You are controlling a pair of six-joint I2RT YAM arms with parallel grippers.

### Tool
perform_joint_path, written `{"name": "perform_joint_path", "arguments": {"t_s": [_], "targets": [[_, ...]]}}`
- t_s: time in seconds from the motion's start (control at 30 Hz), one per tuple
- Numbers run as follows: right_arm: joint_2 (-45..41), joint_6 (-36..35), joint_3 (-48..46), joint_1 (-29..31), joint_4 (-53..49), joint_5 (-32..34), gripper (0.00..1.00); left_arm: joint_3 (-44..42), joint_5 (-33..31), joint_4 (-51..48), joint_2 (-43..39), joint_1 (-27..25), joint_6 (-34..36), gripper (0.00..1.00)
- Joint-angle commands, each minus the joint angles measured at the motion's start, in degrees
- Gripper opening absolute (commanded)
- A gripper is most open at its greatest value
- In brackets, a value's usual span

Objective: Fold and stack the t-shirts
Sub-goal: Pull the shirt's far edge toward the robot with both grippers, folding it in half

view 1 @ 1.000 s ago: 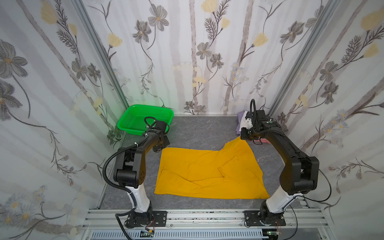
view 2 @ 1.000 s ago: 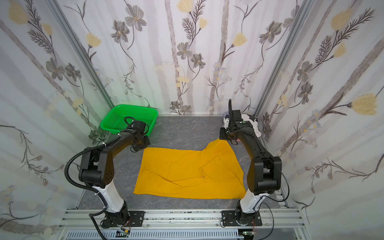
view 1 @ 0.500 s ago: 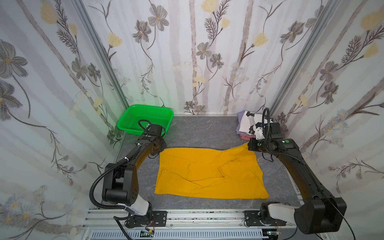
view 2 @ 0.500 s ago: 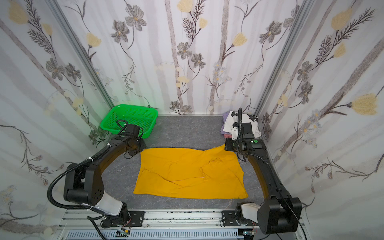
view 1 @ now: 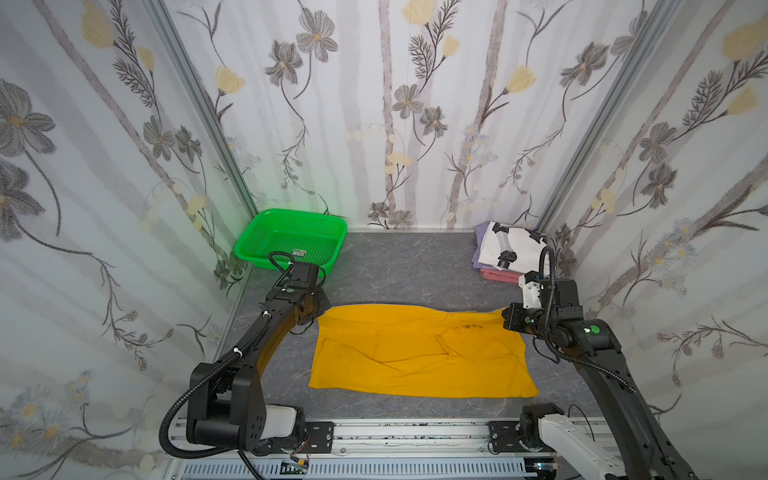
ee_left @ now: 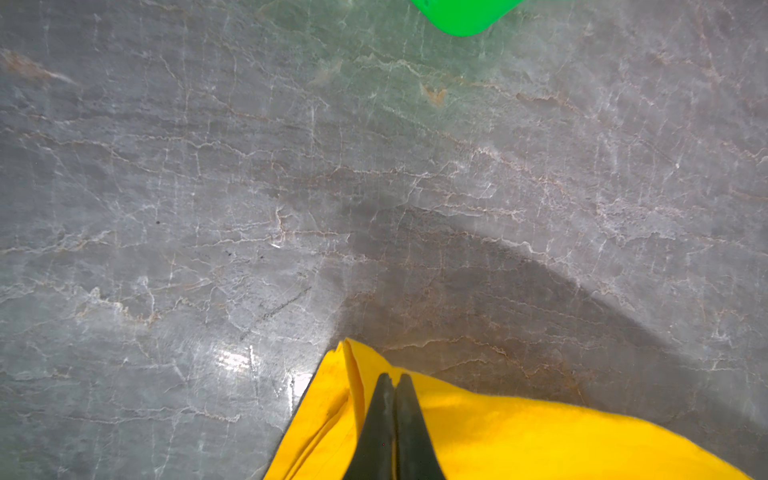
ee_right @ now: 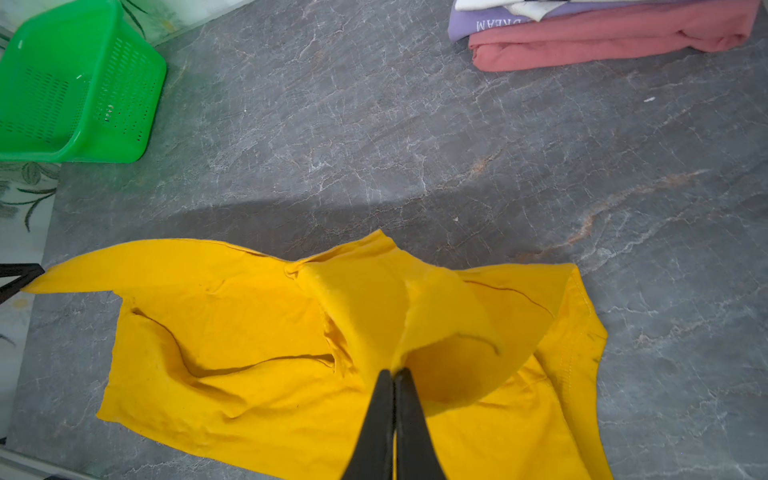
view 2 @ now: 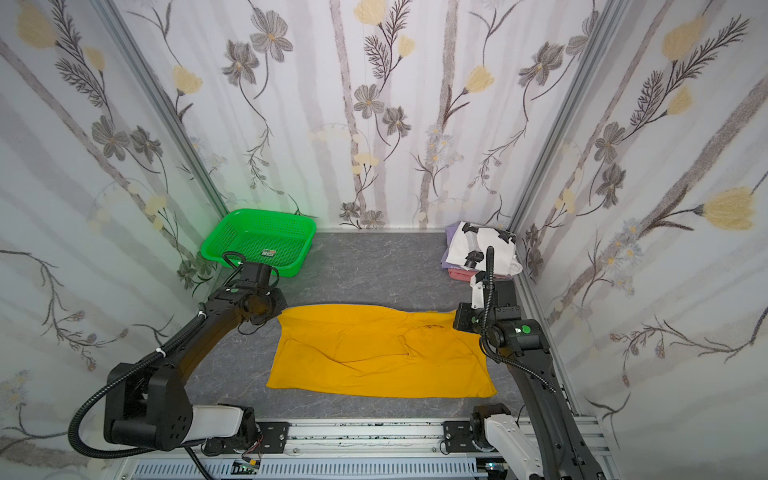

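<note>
Both arms have drawn back from the rear wall over the last second, and the shirt's far edge, which peaked up at the right, now runs nearly straight between them. Left jaws are pressed together on the far left corner of the mustard-yellow t-shirt [ee_left: 519, 436], pinching a doubled fold of cloth just above the grey worktop [view 1: 407, 270]. Right jaws are clamped the same way on the far right corner, and the cloth tents up around their tips in the right wrist view. Between the two grips the far edge hangs slightly lifted, casting a dark strip of shadow behind it, while the rest of the shirt lies spread and wrinkled across the middle of the worktop, one sleeve folded over its front. Off in the far right corner sits a folded stack: the white printed t-shirt [view 1: 519, 245] on top, the lavender t-shirt [ee_right: 465, 20] under it, the salmon-pink t-shirt [ee_right: 602, 41] at the bottom. Over in the far left corner stands the green basket [view 1: 303, 214], well apart from the cloth.
</note>
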Motion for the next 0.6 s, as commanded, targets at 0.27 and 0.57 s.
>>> {"name": "perform_joint_path", "arguments": {"t_s": [0.27, 0.57], "targets": [[-12.2, 16.3, -9.9, 2.0, -4.3, 5.2, 0.00, -5.6, -0.4, -0.8, -4.5, 0.0, -2.2, 0.00], [-19.3, 21.7, -13.9, 4.6, -11.5, 11.0, 0.00, -9.3, -1.5, -1.2, -7.4, 0.1, -3.9, 0.00]]}}
